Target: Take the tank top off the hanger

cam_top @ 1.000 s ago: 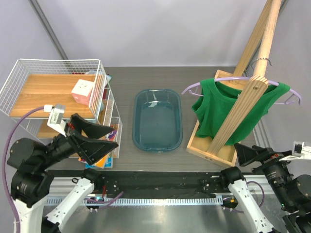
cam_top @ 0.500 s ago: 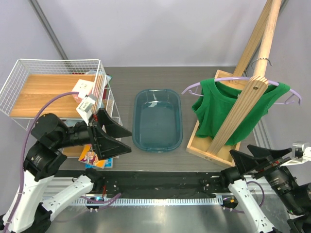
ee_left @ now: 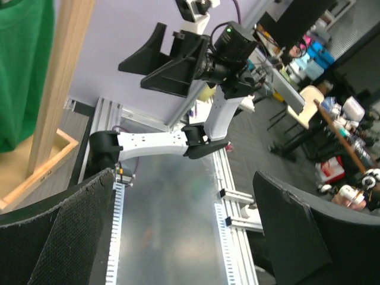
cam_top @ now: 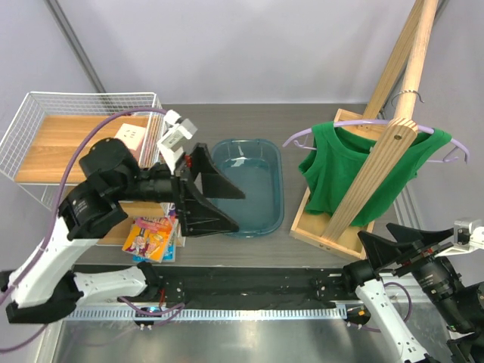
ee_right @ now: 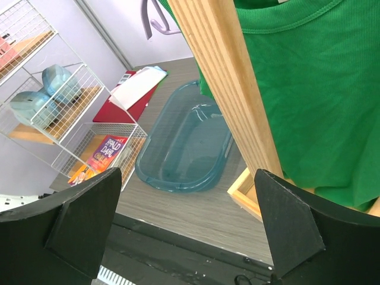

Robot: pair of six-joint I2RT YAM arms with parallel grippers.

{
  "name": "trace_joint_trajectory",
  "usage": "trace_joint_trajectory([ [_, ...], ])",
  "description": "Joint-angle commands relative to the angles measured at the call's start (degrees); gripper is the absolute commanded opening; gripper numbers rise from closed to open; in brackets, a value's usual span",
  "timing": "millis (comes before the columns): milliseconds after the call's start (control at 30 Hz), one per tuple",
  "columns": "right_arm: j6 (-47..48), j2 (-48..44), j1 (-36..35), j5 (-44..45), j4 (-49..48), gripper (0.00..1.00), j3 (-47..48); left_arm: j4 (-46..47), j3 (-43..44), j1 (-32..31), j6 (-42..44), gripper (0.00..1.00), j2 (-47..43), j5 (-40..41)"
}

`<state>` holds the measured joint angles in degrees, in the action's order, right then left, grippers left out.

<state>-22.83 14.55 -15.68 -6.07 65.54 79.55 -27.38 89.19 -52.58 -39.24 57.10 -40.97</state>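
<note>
The green tank top hangs on the lilac hanger, whose metal hook sits over a slanted wooden pole at the right. The top also shows in the right wrist view, with a hanger end, and at the left wrist view's top left. My left gripper is open and empty, raised over the teal tub's left side, pointing right. My right gripper is open and empty, raised at the near right, in front of the top.
A teal plastic tub lies mid-table. The pole stands in a wooden box base. A white wire rack with wooden shelves, a pink box and books stands at the left. The black rail runs along the near edge.
My left arm has swung up and to the right, from beside the wire rack to over the tub's left side. My right gripper has turned a little; the tank top and hanger have not moved.
</note>
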Motion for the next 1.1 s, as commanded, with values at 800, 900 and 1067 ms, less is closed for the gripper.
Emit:
trace_joint_trajectory([
  [800, -3.10, 1.89, -0.67, -3.25, 0.03, 1.00, 5.88, -13.76, 45.62, -11.41, 41.52, 0.57, 39.04, 33.86],
  [900, -3.19, 1.98, -0.67, -3.95, 0.47, 1.00, 7.10, -13.06, 47.74, -11.41, 44.60, 0.61, 41.77, 33.24],
  [1067, -2.66, 2.33, -0.67, -4.13, 2.05, 1.00, 9.92, -10.59, 47.04, -11.41, 48.29, 0.75, 42.57, 36.22],
])
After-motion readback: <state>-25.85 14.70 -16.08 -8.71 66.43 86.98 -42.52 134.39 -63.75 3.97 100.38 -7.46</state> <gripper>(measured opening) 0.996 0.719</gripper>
